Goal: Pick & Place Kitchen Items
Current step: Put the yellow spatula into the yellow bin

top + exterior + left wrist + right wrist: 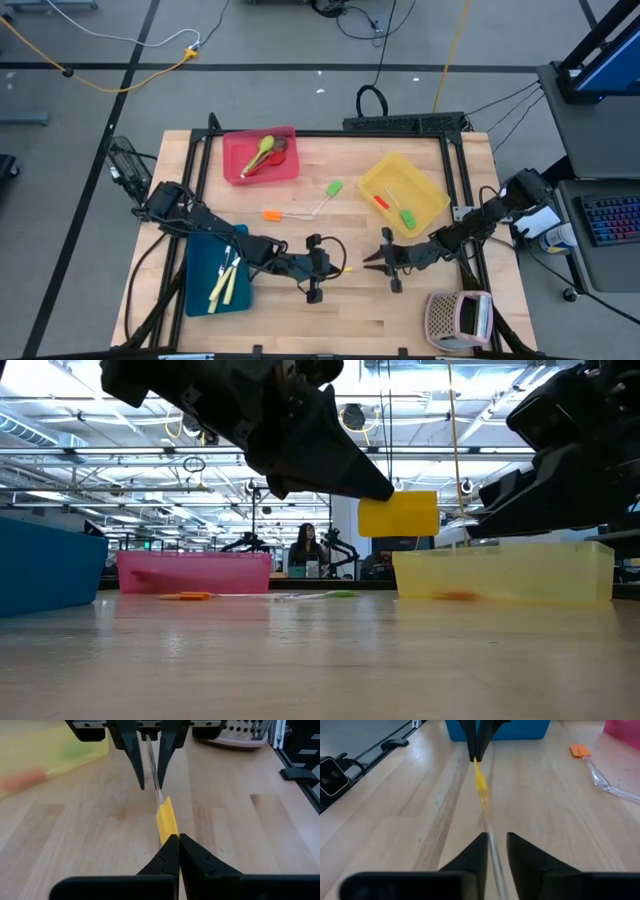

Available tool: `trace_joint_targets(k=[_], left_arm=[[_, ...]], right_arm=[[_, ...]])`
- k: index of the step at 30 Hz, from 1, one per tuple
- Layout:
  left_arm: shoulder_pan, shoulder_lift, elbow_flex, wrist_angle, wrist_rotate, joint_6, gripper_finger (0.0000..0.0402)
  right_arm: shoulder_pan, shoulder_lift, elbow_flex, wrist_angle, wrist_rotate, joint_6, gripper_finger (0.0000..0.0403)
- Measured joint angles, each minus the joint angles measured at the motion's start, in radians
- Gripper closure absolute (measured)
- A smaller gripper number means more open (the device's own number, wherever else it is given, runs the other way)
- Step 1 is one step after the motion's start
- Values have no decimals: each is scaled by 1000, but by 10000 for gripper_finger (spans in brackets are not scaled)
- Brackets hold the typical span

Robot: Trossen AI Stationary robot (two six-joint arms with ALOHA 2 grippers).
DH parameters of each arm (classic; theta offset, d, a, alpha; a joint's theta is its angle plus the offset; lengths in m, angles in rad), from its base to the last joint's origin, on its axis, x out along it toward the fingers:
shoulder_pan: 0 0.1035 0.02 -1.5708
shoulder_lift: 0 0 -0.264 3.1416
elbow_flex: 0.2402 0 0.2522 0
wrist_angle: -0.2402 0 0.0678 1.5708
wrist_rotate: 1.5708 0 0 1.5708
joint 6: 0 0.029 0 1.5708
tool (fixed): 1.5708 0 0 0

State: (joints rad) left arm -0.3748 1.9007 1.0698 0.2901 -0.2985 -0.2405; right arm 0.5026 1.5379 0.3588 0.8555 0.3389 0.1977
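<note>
Left wrist view: left claw (178, 839) shut on yellow spatula (166, 817); right claw (148, 784) open astride its half-hidden clear handle.

You get bright, even overhead light; rows of ceiling lamps (120, 455) glare in the low view. The table (340, 225) shows only soft shadows. In the left wrist view the yellow tray (45, 755) is blurred. In the low view the near arm (250, 410) is a dark silhouette.
</note>
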Motion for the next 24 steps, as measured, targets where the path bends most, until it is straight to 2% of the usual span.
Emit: trace_joint_targets(k=[5, 24], left_arm=[[1, 0, 0, -2, -5, 0, 399], [26, 0, -2, 85, -9, 10, 399]], right_arm=[[1, 0, 0, 0, -5, -46, 391], [0, 0, 0, 3, 1, -47, 395]])
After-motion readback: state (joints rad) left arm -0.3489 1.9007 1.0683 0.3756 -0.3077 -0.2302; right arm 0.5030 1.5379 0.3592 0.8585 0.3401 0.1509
